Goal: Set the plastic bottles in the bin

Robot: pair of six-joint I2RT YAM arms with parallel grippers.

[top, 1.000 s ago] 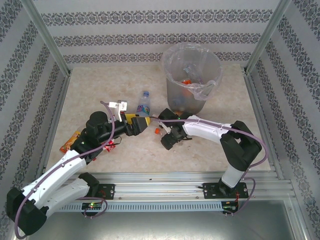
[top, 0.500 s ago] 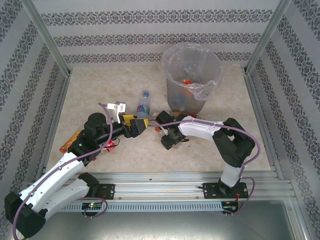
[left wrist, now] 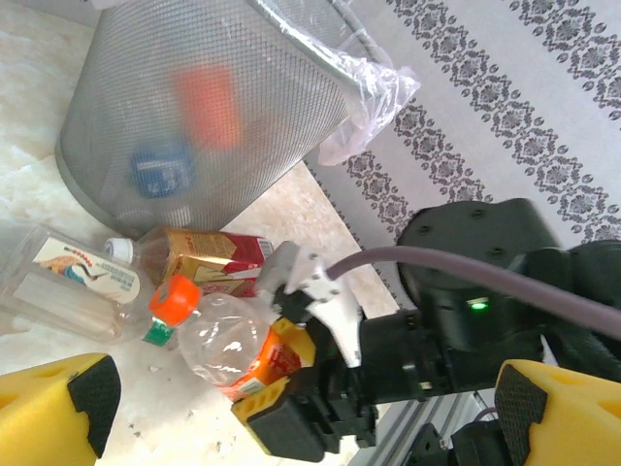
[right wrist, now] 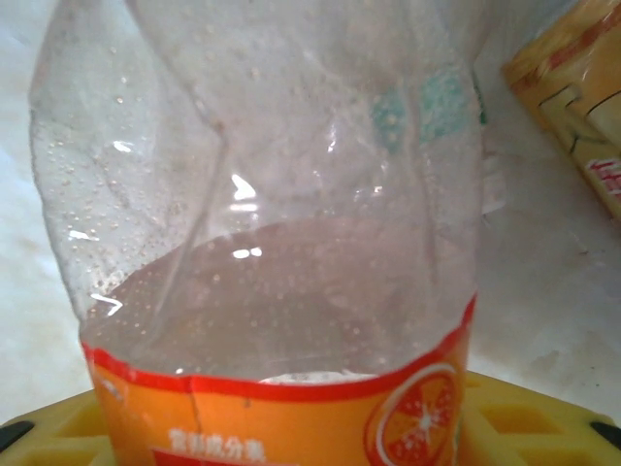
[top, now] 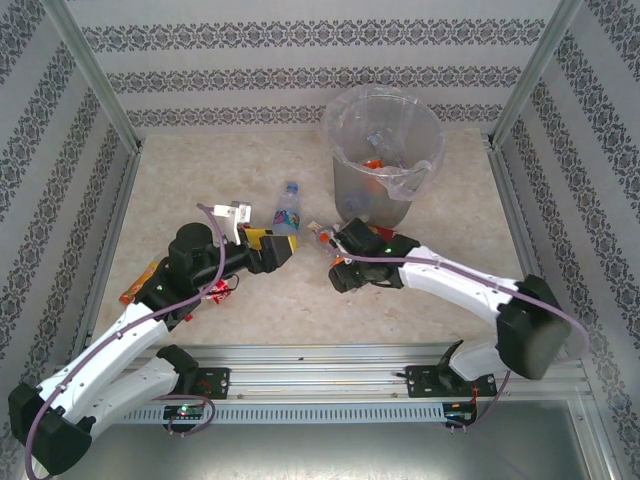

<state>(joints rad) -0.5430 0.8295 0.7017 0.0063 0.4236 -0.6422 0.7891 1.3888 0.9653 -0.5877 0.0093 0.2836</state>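
1. Right gripper (left wrist: 291,354): the jaws are closed on the orange-label bottle (left wrist: 228,345). The yellow pads bear on the label from opposite sides. In the right wrist view, the clear wall of this bottle is dented and beaded with droplets, and the label sits against my pads. The orange cap (left wrist: 175,296) points toward the foot of the bin. I cannot tell whether the bottle rests on the table or is clear of it.

2. Left gripper (top: 278,248): the jaws stand wide apart and hold nothing. It sits just left of the right gripper and faces it.

3. Bin (top: 385,150): it stands upright at the back of the table (top: 200,170), just right of centre, lined with a clear bag. Orange and blue shapes show blurred through its mesh wall.

4. Loose items: a blue-label bottle (top: 288,208) lies on the table left of the bin, beyond my left gripper. A brown-label bottle (left wrist: 213,262) lies at the bin's foot, just beside the held bottle's cap.
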